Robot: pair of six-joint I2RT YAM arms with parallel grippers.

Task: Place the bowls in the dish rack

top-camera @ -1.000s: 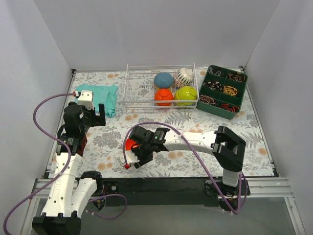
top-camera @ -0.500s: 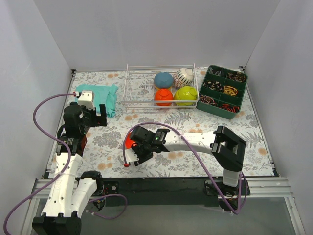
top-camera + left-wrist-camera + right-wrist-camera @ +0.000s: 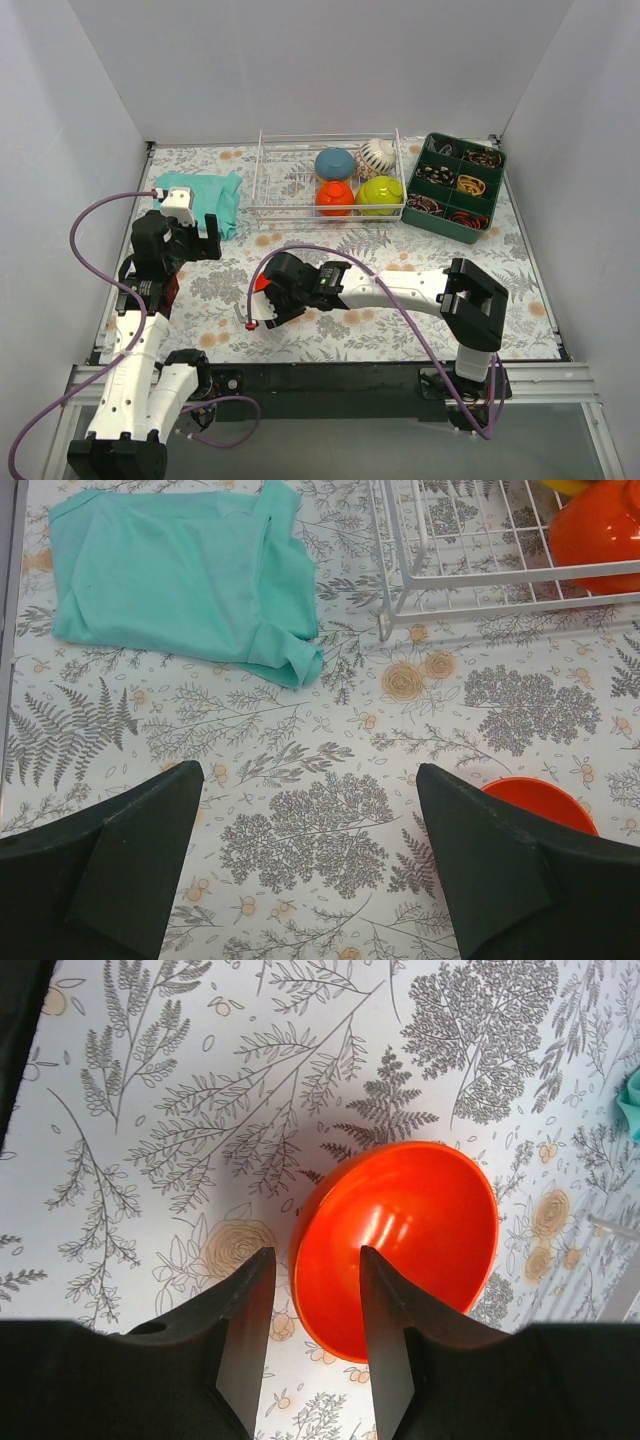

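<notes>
A red-orange bowl (image 3: 420,1230) sits upright on the flowered table, left of centre; in the top view the bowl (image 3: 261,283) is mostly covered by my right arm. My right gripper (image 3: 315,1260) is open and straddles its near rim, one finger inside the bowl and one outside, with a gap still showing. My left gripper (image 3: 308,780) hangs open over bare table, the same bowl (image 3: 530,798) peeking from behind its right finger. The white wire dish rack (image 3: 285,180) at the back holds a blue bowl (image 3: 334,163), a patterned white one (image 3: 377,154), an orange one (image 3: 335,197) and a lime-green one (image 3: 380,195).
A teal cloth (image 3: 205,195) lies crumpled left of the rack, close to my left gripper (image 3: 195,243). The dark green compartment tray (image 3: 455,185) of small items stands right of the rack. A purple cable loops from the right wrist over the table's front.
My right gripper has shifted a little left and away from the front edge over the red-orange bowl, covering more of it. The left arm has barely moved.
</notes>
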